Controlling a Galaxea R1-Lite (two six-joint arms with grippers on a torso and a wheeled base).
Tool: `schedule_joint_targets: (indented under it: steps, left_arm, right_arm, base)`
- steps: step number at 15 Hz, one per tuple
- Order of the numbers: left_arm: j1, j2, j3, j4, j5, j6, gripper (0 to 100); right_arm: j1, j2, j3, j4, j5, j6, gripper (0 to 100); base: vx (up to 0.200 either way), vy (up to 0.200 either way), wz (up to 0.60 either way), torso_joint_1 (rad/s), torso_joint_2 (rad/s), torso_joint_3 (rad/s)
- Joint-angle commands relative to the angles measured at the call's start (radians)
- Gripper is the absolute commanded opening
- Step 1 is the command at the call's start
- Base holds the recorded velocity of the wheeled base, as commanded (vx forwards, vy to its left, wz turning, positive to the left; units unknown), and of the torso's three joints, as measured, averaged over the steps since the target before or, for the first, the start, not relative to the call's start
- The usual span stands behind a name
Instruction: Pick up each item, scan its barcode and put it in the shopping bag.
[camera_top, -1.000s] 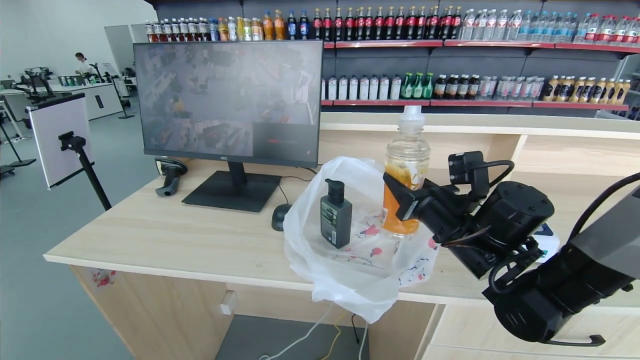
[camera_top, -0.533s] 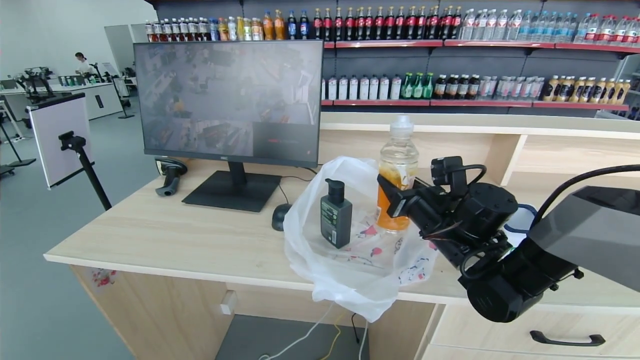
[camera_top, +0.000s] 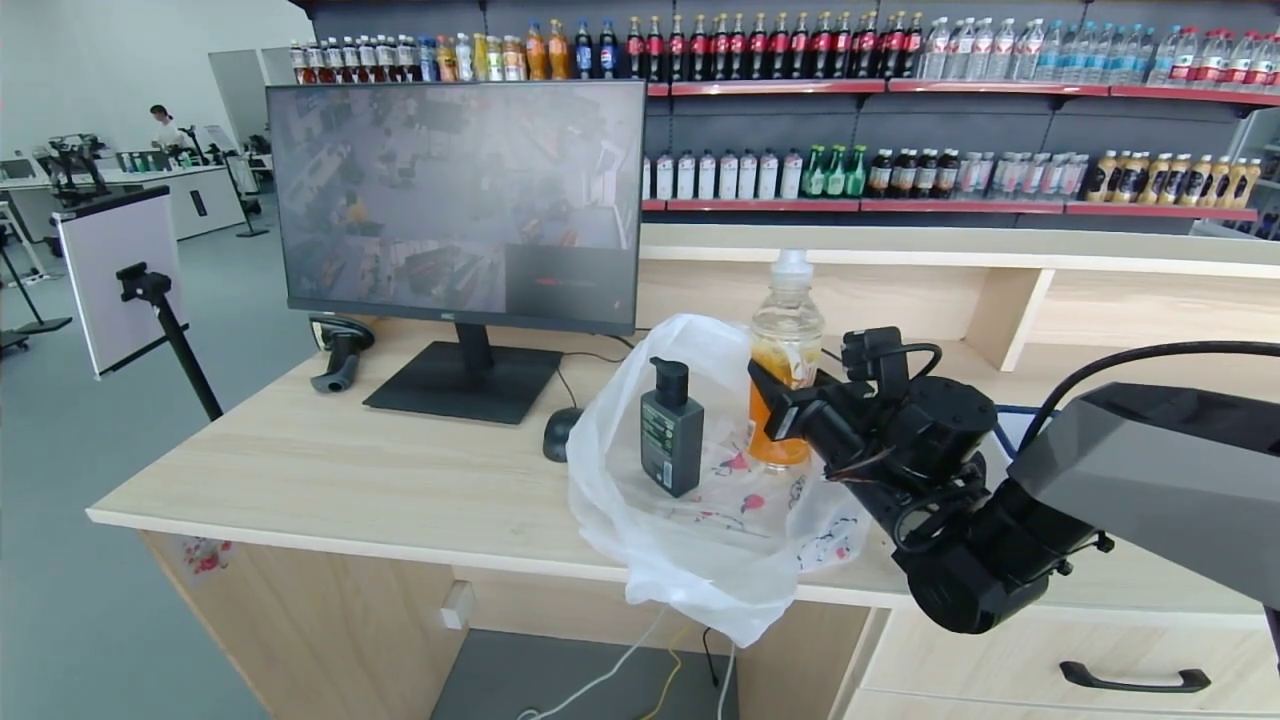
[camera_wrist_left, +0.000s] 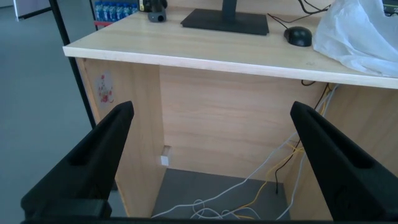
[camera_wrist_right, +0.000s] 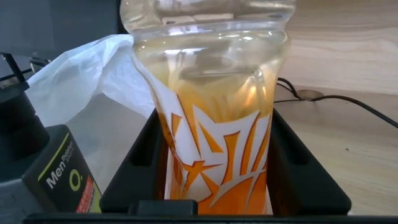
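Head view shows the wooden bench (camera_top: 350, 470) carrying a dark monitor (camera_top: 455, 200) at its rear; toward the front edge a white shopping bag (camera_top: 690, 545) lies open, its lower part drooping over the edge; the right hand (camera_top: 787, 398) is clenched on an upright orange drink bottle (camera_top: 787, 330) at label height, the bottle's base low in the bag's open mouth, though whether it rests on the plastic cannot be told; the right wrist view shows both fingers (camera_wrist_right: 140, 168) pressed against the label; a dark pump bottle (camera_top: 670, 430) stands upright in the bag just beside it; a black mouse (camera_top: 558, 432) sits touching the bag's far side; a barcode scanner (camera_top: 340, 352) lies near the monitor's corner; the left hand (camera_wrist_left: 211, 158) hangs released, fingers spread wide, in front of the bench's front edge.
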Motion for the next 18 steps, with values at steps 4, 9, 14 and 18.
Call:
schedule_joint_targets:
  steps: [4,9,14,18]
  left_arm:
    - [0.0,0.0,0.0,0.0,0.0,0.0,100]
    - [0.0,0.0,0.0,0.0,0.0,0.0,100]
    - [0.0,0.0,0.0,0.0,0.0,0.0,100]
    - [0.0,0.0,0.0,0.0,0.0,0.0,100]
  right_arm:
    - [-0.001,0.006,0.026,0.004,-0.001,-0.001,0]
    - [-0.001,0.003,0.051,0.004,-0.001,-0.001,0]
    - [0.001,-0.005,0.086,0.004,-0.001,0.002,0]
    - [0.001,-0.02,0.107,0.004,-0.001,0.002,0]
  base:
    - [0.0,0.0,0.0,0.0,0.0,0.0]
    - [0.0,0.0,0.0,0.0,0.0,0.0]
    - [0.0,0.0,0.0,0.0,0.0,0.0]
    - [0.0,0.0,0.0,0.0,0.0,0.0]
